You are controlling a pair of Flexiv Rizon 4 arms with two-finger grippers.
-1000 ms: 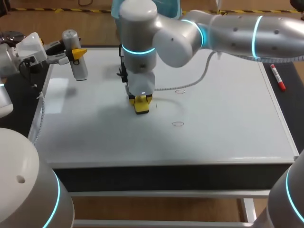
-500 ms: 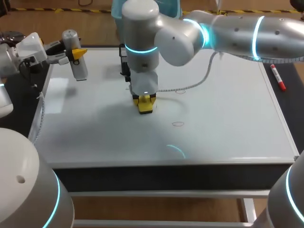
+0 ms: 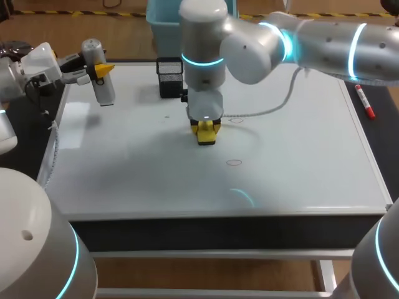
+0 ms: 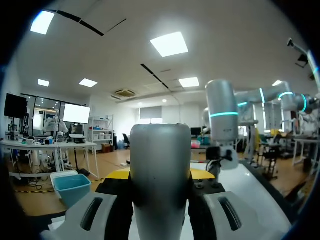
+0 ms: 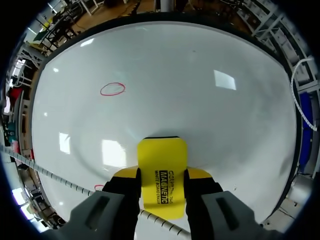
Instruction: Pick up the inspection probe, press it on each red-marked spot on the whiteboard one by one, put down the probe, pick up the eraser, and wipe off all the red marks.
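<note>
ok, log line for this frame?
stage: wipe | right fingers: shut on eraser, on whiteboard | left fingers: shut on probe, at board's left edge | red marks: two showing

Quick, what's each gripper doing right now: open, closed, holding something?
Left gripper: shut on the inspection probe.
Right gripper: shut on the yellow eraser.

Right gripper [image 3: 206, 131] slid the eraser [image 5: 161, 172] rightward across the whiteboard [image 3: 293, 171]

Head camera overlooks the whiteboard [image 3: 299, 143] from behind; right wrist peers close down at it; left wrist looks across.
</note>
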